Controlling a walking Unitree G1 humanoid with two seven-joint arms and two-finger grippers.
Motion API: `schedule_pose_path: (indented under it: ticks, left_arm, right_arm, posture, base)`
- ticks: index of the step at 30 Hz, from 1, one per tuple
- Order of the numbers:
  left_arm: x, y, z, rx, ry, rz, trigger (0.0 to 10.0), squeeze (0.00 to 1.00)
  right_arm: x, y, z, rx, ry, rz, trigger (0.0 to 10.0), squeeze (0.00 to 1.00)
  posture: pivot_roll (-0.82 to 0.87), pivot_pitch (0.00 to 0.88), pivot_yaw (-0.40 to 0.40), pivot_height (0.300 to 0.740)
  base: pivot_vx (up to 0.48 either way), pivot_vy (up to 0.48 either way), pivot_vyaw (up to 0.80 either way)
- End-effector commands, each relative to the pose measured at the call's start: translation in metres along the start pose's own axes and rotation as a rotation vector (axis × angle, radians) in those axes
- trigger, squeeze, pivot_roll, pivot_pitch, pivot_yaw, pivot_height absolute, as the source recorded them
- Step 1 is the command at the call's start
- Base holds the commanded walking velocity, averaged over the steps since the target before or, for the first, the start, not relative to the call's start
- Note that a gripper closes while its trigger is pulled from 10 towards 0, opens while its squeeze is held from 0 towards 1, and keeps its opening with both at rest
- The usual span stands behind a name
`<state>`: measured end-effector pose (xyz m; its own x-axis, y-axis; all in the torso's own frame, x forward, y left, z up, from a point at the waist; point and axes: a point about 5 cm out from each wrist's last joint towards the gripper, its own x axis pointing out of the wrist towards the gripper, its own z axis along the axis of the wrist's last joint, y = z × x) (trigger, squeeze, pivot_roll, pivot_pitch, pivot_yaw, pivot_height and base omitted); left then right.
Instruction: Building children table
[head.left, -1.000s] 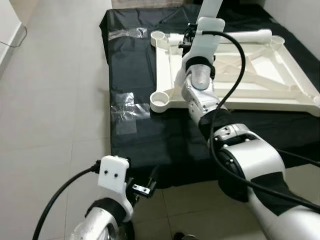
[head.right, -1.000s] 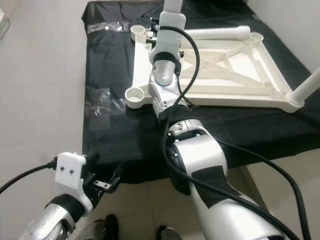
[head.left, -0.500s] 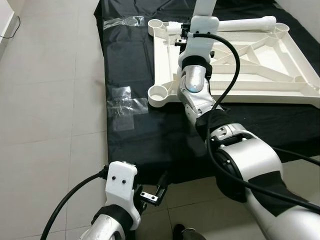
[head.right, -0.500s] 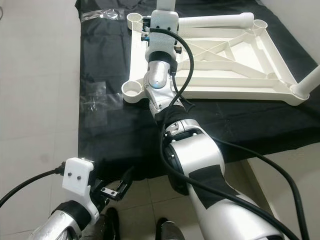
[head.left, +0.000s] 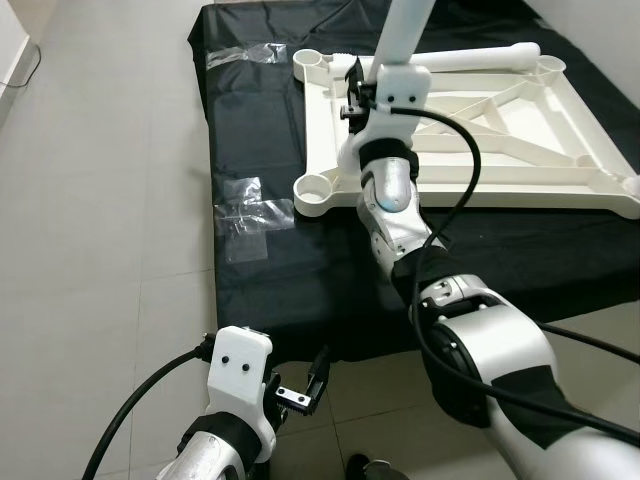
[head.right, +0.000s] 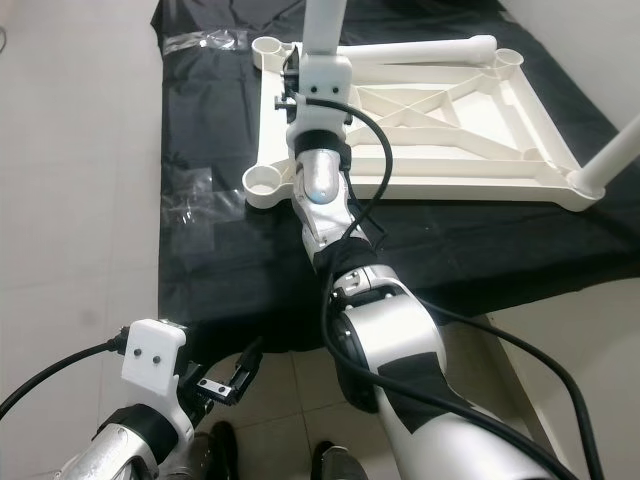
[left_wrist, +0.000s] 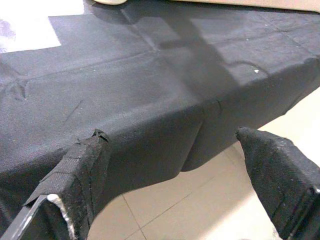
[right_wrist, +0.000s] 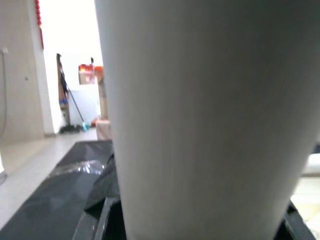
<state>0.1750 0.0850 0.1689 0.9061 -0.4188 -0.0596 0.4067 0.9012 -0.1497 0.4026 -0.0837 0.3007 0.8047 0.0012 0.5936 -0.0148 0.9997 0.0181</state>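
The white table top lies upside down on a black cloth. My right gripper is shut on a white table leg, held upright over the frame's far left part, close to the far left corner socket. That leg looms large in the right wrist view. A second leg lies along the frame's far edge. A third leg stands in the right corner. The near left socket is empty. My left gripper hangs open, low by the cloth's near edge.
Two patches of clear tape are stuck on the cloth, one left of the frame and one at the far left. Pale tiled floor surrounds the cloth on the left and in front.
The camera has shifted. My right gripper with the leg has moved a little down. The left gripper stays low and open.
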Motion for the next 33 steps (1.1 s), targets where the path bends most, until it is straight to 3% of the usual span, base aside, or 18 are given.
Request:
schedule_pose_path:
  ticks: [1,8,11,14,17,27,33]
  left_arm:
    - [-0.001,0.003,-0.006,0.003,0.028,0.007,10.0,0.00]
    - [-0.001,0.006,-0.007,0.017,0.035,0.011,10.0,0.00]
    - [-0.001,0.008,-0.008,0.019,0.035,0.014,10.0,0.00]
    - [0.000,0.012,-0.008,0.025,0.032,0.016,10.0,0.00]
    - [0.001,0.015,-0.007,0.036,0.033,0.020,10.0,0.00]
    - [0.004,0.021,-0.006,0.052,0.036,0.021,10.0,0.00]
    - [0.003,0.024,-0.007,0.055,0.039,0.028,10.0,0.00]
  right_arm:
    - [-0.009,-0.010,-0.017,-0.023,0.074,-0.019,0.0,0.00]
    - [-0.005,-0.029,-0.017,-0.050,0.095,0.014,0.0,0.00]
    - [-0.008,-0.028,-0.023,-0.014,0.138,0.064,0.0,0.00]
    - [-0.017,-0.020,-0.031,0.086,0.185,0.192,0.0,0.00]
    - [-0.022,-0.018,-0.034,0.156,0.202,0.234,0.0,0.00]
    - [-0.038,-0.032,-0.043,0.205,0.247,0.332,0.0,0.00]
    - [-0.045,-0.036,-0.042,0.273,0.293,0.467,0.0,0.00]
  posture:
    - [0.12,0.285,-0.041,0.740]
    - [0.11,0.282,-0.037,0.740]
    - [0.11,0.280,-0.035,0.740]
    - [0.10,0.284,-0.032,0.740]
    - [0.10,0.288,-0.028,0.740]
    - [0.10,0.293,-0.019,0.740]
    - [0.10,0.293,-0.018,0.740]
  base:
    - [0.000,0.000,0.00]
    - [0.000,0.000,0.00]
    - [0.000,0.000,0.00]
    - [0.000,0.000,0.00]
    - [0.000,0.000,0.00]
    - [0.000,0.000,0.00]
    - [0.000,0.000,0.00]
